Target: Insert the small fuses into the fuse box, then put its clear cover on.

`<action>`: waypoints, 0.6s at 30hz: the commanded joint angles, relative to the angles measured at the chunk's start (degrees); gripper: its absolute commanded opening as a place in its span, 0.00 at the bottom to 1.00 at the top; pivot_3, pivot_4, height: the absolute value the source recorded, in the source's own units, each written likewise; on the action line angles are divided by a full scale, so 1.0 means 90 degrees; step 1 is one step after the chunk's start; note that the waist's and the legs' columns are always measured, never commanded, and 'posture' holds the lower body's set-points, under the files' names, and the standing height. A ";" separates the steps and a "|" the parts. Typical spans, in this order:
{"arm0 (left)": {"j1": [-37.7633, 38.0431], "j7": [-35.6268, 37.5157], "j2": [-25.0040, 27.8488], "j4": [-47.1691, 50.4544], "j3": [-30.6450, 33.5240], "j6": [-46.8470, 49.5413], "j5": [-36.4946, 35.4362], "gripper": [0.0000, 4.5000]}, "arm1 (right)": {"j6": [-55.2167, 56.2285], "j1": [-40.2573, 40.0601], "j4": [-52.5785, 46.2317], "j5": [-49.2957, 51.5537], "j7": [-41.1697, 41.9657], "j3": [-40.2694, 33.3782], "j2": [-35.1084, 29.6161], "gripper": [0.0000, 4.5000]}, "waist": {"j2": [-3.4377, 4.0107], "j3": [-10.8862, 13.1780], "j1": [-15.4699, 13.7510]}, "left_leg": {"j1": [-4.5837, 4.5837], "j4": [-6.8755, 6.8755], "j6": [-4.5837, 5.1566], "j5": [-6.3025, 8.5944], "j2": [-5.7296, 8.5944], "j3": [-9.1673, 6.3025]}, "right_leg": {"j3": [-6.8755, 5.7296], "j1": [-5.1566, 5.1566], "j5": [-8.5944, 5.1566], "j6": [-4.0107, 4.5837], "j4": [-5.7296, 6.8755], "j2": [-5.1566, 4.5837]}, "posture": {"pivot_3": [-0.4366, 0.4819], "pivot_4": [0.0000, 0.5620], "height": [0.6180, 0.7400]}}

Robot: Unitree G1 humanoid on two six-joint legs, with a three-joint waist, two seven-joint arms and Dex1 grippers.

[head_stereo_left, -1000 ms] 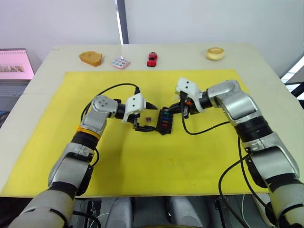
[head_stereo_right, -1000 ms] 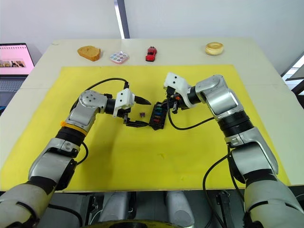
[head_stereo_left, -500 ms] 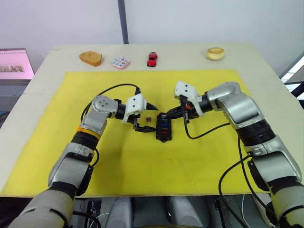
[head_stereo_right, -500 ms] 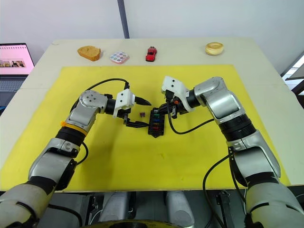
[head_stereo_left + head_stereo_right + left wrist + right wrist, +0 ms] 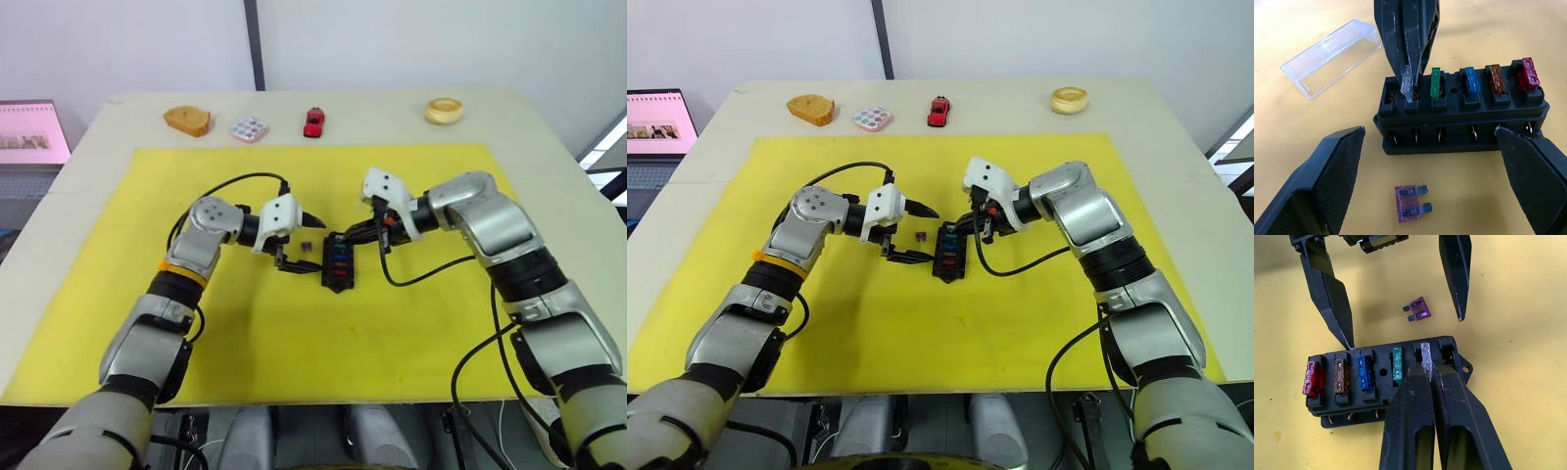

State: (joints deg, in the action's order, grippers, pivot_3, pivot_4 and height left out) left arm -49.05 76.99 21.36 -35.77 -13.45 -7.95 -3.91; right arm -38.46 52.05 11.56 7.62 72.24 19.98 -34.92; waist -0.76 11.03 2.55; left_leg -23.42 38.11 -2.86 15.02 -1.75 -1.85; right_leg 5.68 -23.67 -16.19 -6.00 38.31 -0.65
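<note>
The black fuse box (image 5: 338,262) lies on the yellow mat (image 5: 245,333) between my grippers. Red (image 5: 1311,378), brown (image 5: 1341,375), blue (image 5: 1363,372) and green (image 5: 1397,365) small fuses stand in one row of its slots. My right gripper (image 5: 1426,374) is shut on a clear-grey fuse (image 5: 1426,357) standing at the slot beside the green one. My left gripper (image 5: 304,241) hangs open on the box's left side, its fingers (image 5: 1337,171) apart. A purple fuse (image 5: 1411,209) lies loose on the mat between them. The clear cover (image 5: 1330,56) lies on the mat beyond the box.
Along the table's far edge sit a brown bread-like piece (image 5: 186,119), a multicoloured tile (image 5: 249,128), a red toy car (image 5: 313,121) and a yellow ring (image 5: 444,110). A laptop screen (image 5: 29,132) stands off the table's left side.
A second ago the fuse box lay askew nearer my right gripper; it has since swung lengthwise toward me, the right gripper shifting slightly left with it. The left gripper has not moved.
</note>
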 commanded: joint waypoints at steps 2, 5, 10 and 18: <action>0.0035 -0.0024 0.0045 0.0218 0.0007 -0.0019 -0.0019 1.00 | 0.0132 -0.0074 0.0052 0.0026 -0.0032 -0.0110 -0.0001 0.01 | 0.0000 0.0000 0.0001 | 0.0000 0.0000 0.0000 0.0000 0.0000 0.0000 | 0.0000 0.0000 0.0000 0.0000 0.0000 0.0000 | 0.48 0.27 1.00; 0.0036 -0.0028 0.0046 0.0219 0.0014 -0.0015 -0.0025 1.00 | 0.0143 -0.0105 0.0032 0.0082 0.0016 -0.0119 0.0022 0.01 | 0.0000 0.0000 0.0000 | 0.0000 0.0000 0.0000 0.0000 0.0000 0.0000 | 0.0000 0.0000 0.0000 0.0000 0.0000 0.0000 | 0.48 0.27 1.00; 0.0035 -0.0039 0.0042 0.0206 0.0017 -0.0023 -0.0022 1.00 | 0.0058 -0.0115 0.0123 0.0174 0.0083 -0.0116 0.0043 0.01 | 0.0000 0.0000 0.0000 | 0.0000 0.0000 0.0000 0.0000 0.0000 0.0000 | 0.0000 0.0000 0.0000 0.0000 0.0000 0.0000 | 0.48 0.27 1.00; 0.0039 -0.0056 0.0050 0.0221 0.0018 -0.0016 -0.0023 1.00 | 0.0367 -0.0103 0.0388 -0.0036 -0.0011 0.0007 0.0046 0.01 | 0.0000 0.0000 0.0000 | 0.0001 0.0000 0.0000 0.0000 0.0000 0.0000 | 0.0000 0.0001 0.0000 0.0000 0.0000 0.0000 | 0.48 0.27 1.00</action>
State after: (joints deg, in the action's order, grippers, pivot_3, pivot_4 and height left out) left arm -49.02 76.65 21.36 -35.76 -13.45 -7.95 -3.91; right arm -35.52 51.41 14.32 8.33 72.27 19.39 -34.62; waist -0.76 11.03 2.56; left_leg -23.41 38.11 -2.86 15.02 -1.75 -1.85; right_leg 5.68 -23.66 -16.19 -6.00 38.31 -0.65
